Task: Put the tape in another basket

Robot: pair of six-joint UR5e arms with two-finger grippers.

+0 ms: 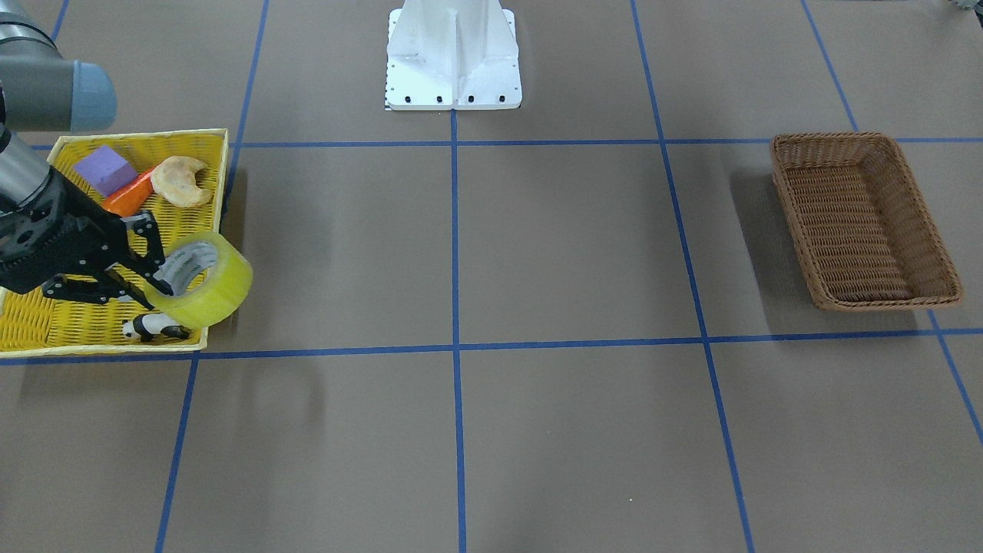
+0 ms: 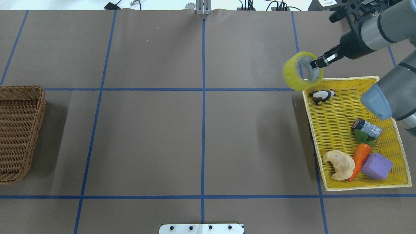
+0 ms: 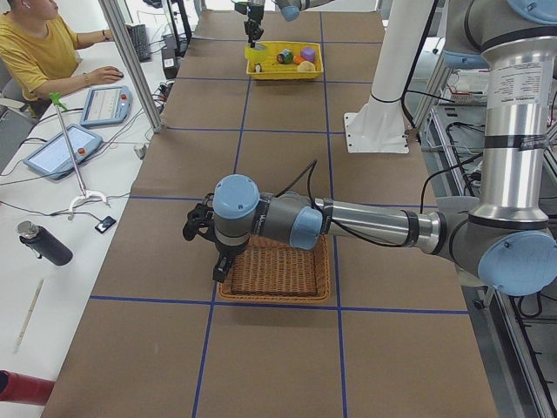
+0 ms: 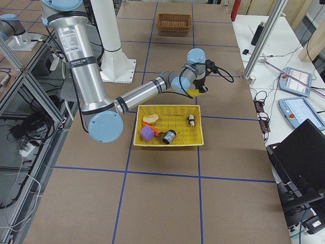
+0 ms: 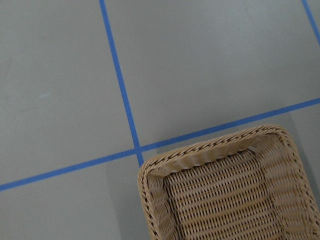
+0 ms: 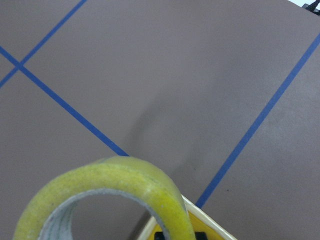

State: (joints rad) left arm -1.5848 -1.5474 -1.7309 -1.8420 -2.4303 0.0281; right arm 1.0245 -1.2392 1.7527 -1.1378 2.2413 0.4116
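My right gripper (image 1: 157, 280) (image 2: 313, 64) is shut on the tape (image 1: 211, 284) (image 2: 300, 73), a wide yellowish roll with a white printed core. One finger is inside the core and one outside. The roll hangs in the air over the corner of the yellow tray (image 1: 138, 137) (image 2: 341, 79), and fills the bottom of the right wrist view (image 6: 115, 185). The brown wicker basket (image 1: 837, 138) (image 2: 19, 88) (image 5: 200, 155) stands empty at the table's other end. My left gripper (image 3: 198, 228) hovers by the basket's edge; I cannot tell whether it is open or shut.
The yellow tray holds a toy panda (image 2: 321, 95), a grey-and-black can (image 2: 367, 128), a carrot (image 2: 360, 159), a croissant (image 2: 339, 164) and a purple block (image 2: 377, 166). The white robot base (image 1: 453, 61) stands mid-table. An operator (image 3: 43, 52) sits beside the table.
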